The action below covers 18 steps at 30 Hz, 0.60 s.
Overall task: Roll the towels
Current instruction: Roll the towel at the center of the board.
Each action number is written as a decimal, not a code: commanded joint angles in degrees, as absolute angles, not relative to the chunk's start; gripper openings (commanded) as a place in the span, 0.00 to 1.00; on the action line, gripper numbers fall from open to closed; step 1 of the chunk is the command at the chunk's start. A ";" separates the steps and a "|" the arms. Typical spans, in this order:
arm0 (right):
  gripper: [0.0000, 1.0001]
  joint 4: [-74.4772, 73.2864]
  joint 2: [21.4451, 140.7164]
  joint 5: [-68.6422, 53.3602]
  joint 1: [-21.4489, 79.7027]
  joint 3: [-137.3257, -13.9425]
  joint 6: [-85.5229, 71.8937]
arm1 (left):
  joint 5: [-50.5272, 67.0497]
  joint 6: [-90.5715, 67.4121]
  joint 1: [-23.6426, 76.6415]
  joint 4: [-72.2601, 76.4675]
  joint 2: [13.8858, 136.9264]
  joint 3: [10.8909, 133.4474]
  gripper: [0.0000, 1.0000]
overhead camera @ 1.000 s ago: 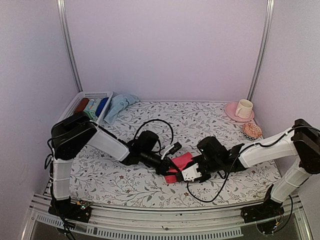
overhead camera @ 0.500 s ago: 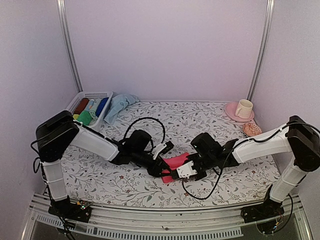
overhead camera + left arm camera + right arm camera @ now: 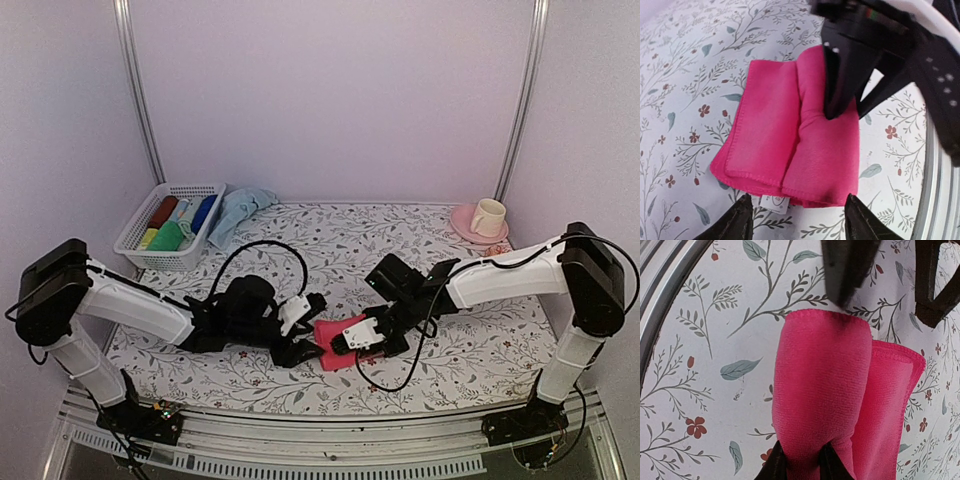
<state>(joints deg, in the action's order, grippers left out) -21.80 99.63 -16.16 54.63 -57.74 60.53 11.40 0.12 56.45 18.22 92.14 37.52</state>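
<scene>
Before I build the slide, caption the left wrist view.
Half-rolled pink towel on floral cloth; right pincer pinching the roll, left pincer open at its hem.

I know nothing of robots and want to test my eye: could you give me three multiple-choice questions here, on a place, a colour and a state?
1. Where does the pale blue towel lie? A under the cup; B beside the basket; C in the basket.
2. What colour is the towel being rolled? A green; B yellow; C pink.
3. What is the right gripper doing? A pinching the pink towel's roll; B hanging open; C holding the cup.
B: it lies crumpled right of the basket. C: bright pink. A: it is clamped on the roll.
</scene>
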 commanded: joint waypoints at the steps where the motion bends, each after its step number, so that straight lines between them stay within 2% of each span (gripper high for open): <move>1: 0.20 -37.77 105.32 -24.27 54.09 -61.91 58.73 | 0.90 7.72 62.68 24.26 90.18 35.08 0.63; 10: 0.20 -49.50 115.02 -29.74 51.44 -73.60 57.18 | -7.79 15.61 70.47 30.62 91.97 32.64 0.63; 18: 0.20 -58.43 120.49 -35.71 50.44 -81.07 58.52 | -13.12 21.23 74.65 29.46 97.79 37.09 0.64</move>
<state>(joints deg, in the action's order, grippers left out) -48.82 116.01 -31.62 49.74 -80.84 58.26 -9.37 17.19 72.64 28.38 95.09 34.48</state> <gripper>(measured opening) 0.205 0.633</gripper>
